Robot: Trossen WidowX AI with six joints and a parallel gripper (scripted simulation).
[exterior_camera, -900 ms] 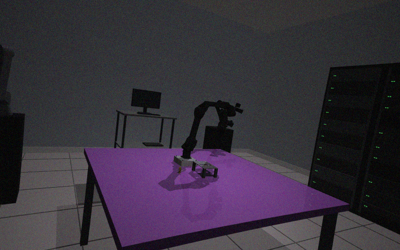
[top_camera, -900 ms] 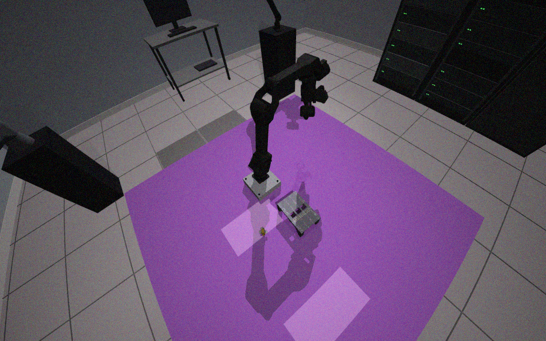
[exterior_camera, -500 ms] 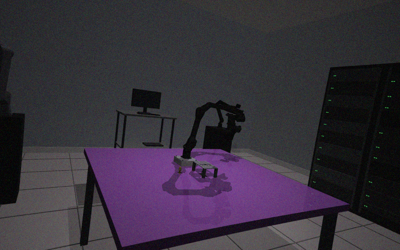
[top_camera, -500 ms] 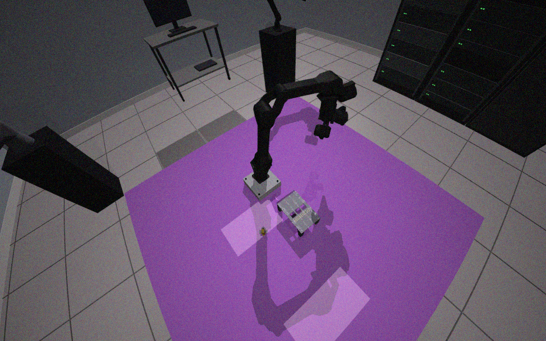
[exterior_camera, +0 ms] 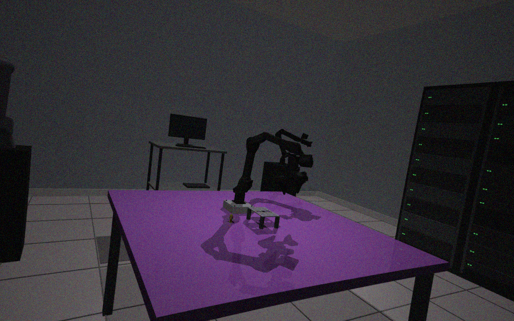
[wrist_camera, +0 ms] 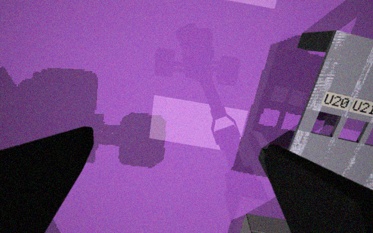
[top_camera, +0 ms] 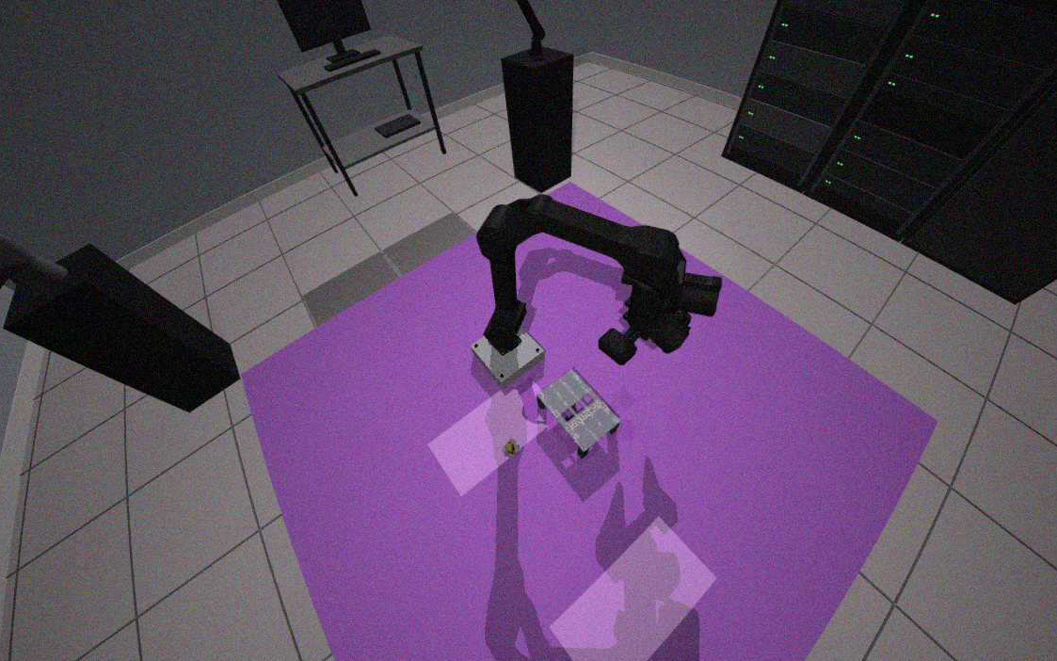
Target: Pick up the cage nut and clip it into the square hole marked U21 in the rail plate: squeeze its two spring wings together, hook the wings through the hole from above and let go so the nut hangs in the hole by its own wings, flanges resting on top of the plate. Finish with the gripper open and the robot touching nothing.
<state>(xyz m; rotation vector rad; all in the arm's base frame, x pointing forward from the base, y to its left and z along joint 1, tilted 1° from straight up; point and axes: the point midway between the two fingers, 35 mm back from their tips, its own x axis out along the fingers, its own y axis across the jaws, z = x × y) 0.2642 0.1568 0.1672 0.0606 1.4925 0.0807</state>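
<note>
Above the counter, the pincer is hanging spread wide, nothing between its fingers. Just beside it in the wrist view, the rail plate is standing raised on dark legs, its U21 label facing up and the counter's purple showing through the hole beside that label. Farther out, the yellowish nut is resting on the counter, apart from the plate.
</note>
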